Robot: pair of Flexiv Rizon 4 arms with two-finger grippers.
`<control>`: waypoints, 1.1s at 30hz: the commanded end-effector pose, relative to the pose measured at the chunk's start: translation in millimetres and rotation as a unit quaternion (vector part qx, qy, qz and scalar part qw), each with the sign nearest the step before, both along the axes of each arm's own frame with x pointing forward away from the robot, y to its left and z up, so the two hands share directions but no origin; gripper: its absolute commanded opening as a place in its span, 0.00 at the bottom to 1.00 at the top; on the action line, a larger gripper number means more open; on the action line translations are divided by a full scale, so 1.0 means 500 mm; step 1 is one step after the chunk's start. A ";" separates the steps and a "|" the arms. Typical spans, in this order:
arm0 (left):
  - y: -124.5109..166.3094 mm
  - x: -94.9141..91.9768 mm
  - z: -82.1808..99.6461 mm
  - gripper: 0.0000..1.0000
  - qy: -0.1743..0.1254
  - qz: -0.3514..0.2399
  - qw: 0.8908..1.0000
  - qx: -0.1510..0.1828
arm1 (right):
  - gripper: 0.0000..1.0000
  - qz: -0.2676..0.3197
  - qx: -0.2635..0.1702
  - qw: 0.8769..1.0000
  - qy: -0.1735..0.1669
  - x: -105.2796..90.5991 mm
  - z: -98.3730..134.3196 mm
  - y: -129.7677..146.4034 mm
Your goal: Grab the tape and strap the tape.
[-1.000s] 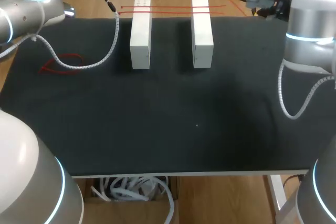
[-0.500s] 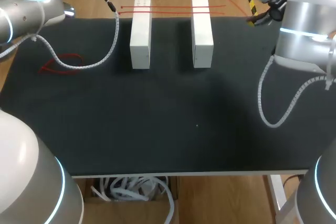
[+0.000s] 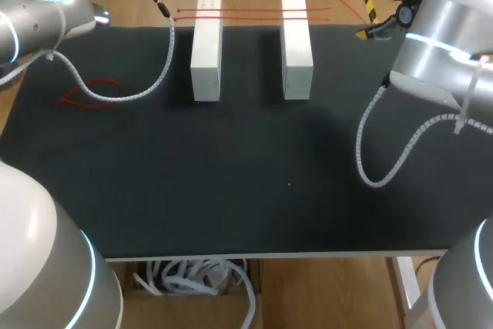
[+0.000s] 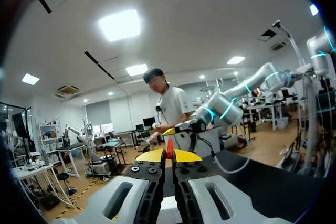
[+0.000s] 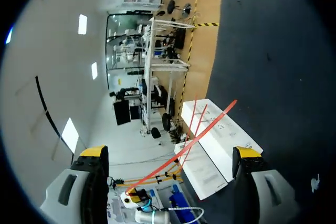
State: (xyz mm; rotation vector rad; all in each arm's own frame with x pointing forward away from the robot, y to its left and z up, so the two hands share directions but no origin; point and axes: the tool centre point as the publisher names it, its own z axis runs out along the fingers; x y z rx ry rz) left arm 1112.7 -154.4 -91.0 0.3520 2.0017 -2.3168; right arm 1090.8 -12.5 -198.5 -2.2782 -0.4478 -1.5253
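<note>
Head view: two strands of red tape (image 3: 254,11) lie stretched across the tops of two white blocks (image 3: 206,52) at the upper middle of the frame. Their long axis runs left to right, at the far edge of the black mat (image 3: 254,190). The right gripper (image 3: 366,1) sits at the upper right, just beyond the strands' right-hand end, and so appears the nearer to the tape. In the right wrist view its fingers stand wide apart and hold nothing, with one strand passing ahead between them. The left gripper (image 4: 169,156) is narrow, pinching a red sliver (image 4: 169,147) that is probably tape. A loose red loop (image 3: 91,95) lies at middle left. The mat in front of the blocks gives open room for moving.
</note>
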 end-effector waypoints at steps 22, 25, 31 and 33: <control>0.001 0.003 -0.002 0.00 0.000 -0.003 1.000 -0.001 | 1.00 -0.195 0.010 0.977 -0.088 0.031 -0.002 -0.009; 0.001 0.003 -0.002 0.00 0.000 -0.003 1.000 -0.001 | 1.00 -0.213 0.019 0.973 -0.087 0.031 -0.003 -0.011; 0.001 0.003 -0.002 0.00 0.000 -0.003 1.000 -0.001 | 1.00 -0.227 0.006 0.969 -0.097 0.049 0.005 -0.033; 0.001 0.003 -0.002 0.00 0.000 -0.003 1.000 -0.001 | 1.00 -0.225 0.017 0.968 -0.108 0.058 0.006 -0.037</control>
